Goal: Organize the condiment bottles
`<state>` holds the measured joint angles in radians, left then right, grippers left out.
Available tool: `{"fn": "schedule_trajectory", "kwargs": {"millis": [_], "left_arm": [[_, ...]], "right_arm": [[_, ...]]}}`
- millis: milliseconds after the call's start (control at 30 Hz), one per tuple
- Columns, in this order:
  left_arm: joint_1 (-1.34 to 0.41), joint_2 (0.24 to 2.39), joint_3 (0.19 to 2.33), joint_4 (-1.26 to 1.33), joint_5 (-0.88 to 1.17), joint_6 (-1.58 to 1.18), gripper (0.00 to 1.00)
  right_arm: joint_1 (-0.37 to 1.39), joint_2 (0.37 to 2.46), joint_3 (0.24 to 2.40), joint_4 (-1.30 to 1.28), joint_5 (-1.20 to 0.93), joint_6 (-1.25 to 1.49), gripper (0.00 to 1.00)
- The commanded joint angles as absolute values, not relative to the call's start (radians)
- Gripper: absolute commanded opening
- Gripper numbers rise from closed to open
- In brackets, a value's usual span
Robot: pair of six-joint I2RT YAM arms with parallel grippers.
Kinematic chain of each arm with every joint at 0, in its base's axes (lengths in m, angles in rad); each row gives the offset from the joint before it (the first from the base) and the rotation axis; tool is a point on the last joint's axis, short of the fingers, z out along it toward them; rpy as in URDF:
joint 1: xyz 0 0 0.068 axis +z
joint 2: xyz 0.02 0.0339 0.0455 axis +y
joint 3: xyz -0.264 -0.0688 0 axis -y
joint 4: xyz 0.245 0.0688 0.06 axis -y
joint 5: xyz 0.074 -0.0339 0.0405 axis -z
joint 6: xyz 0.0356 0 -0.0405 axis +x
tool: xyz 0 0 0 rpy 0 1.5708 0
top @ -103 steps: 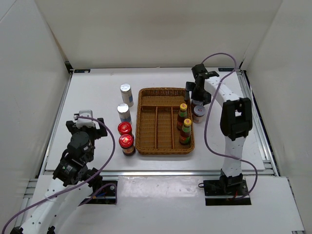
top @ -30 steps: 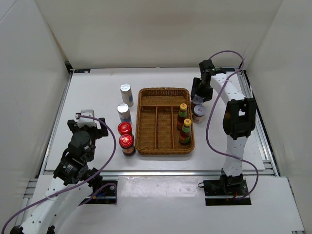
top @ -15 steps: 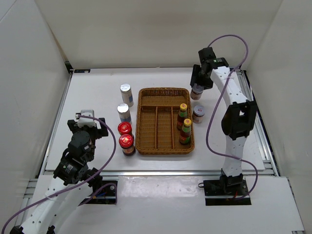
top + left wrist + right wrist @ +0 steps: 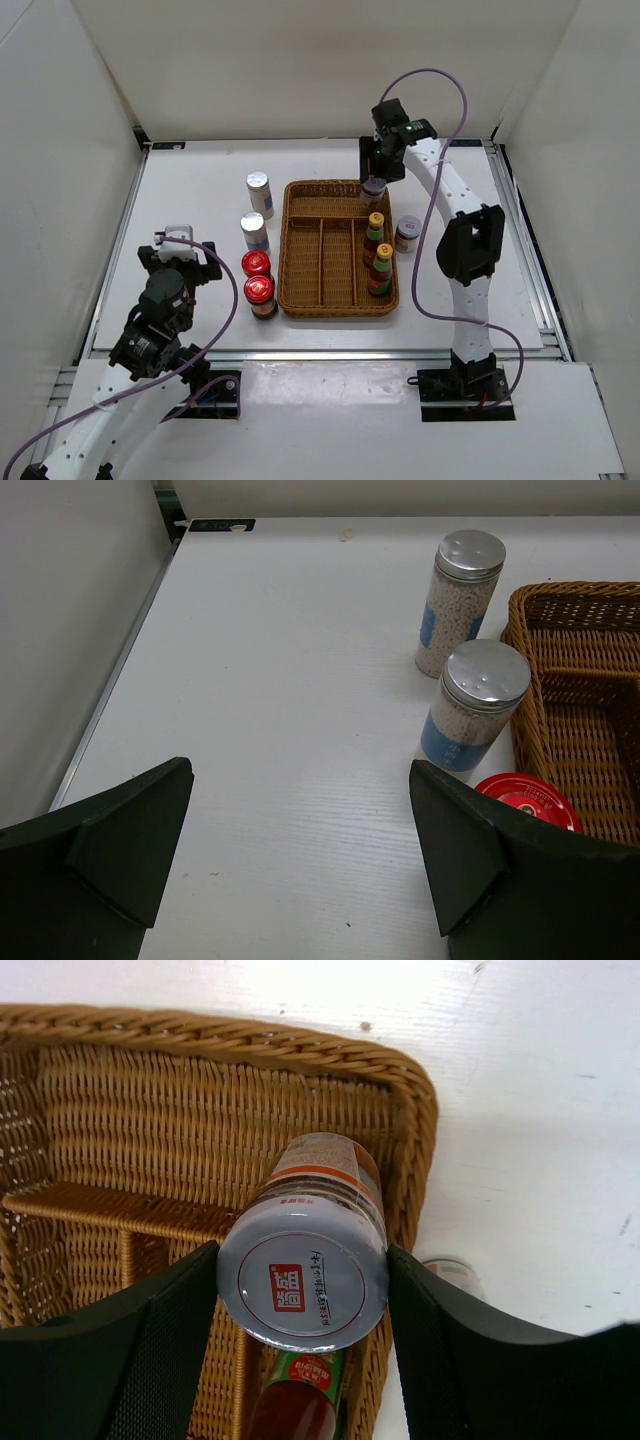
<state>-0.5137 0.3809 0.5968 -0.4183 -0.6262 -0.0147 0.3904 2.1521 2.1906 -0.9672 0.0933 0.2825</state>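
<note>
— What sits on the table [image 4: 190, 200], and what's in it?
— Your tray [image 4: 330, 311]. Its right-hand slot holds the far sauce bottle [image 4: 375, 235] and the near sauce bottle [image 4: 381, 268], both upright.
— And outside it?
— Left of the tray you have the far shaker [image 4: 259, 193] and the near shaker [image 4: 255, 232]. Nearer you are the far red jar [image 4: 256, 264] and the near red jar [image 4: 260, 292]. The loose grey jar [image 4: 407, 234] stands just right of the tray.
— Materials?
— The tray is brown woven wicker, rectangular with rounded corners. The shakers are cylinders of pale grains with blue labels and pierced silver caps. The red jars have flat glossy lids. The sauce bottles are slim, green-necked and yellow-capped.
— The pincers?
— Your right pincer [image 4: 301, 1265] is partly open. It pinches the held grey jar [image 4: 303, 1280] by its sides over the tray's far right corner. Whether the jar touches the wicker, I can't tell. Your left pincer [image 4: 300, 770] is spread wide above the table, with the shakers ahead of it.
</note>
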Motion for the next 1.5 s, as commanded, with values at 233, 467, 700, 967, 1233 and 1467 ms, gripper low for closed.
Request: {"fn": "schedule_trajectory", "kwargs": {"millis": [233,467,700,967,1233,1467], "left_arm": [[-0.517,0.368,0.586,-0.407,-0.630,-0.008,1.00],[-0.517,0.368,0.586,-0.407,-0.630,-0.008,1.00],[-0.517,0.368,0.586,-0.407,-0.630,-0.008,1.00],[-0.517,0.368,0.586,-0.407,-0.630,-0.008,1.00],[-0.517,0.387,0.586,-0.407,-0.621,-0.008,1.00],[-0.517,0.387,0.586,-0.407,-0.621,-0.008,1.00]], "right_arm": [[0.393,2.203,2.189,-0.884,0.042,0.259,0.21],[0.393,2.223,2.189,-0.884,0.041,0.268,0.52],[0.378,2.117,2.230,-0.965,0.126,0.285,0.89],[0.269,1.695,1.844,-0.910,0.209,0.348,0.99],[0.247,1.620,1.513,-0.836,0.150,0.348,0.99],[0.247,1.696,1.441,-0.789,0.107,0.348,0.99]]}}
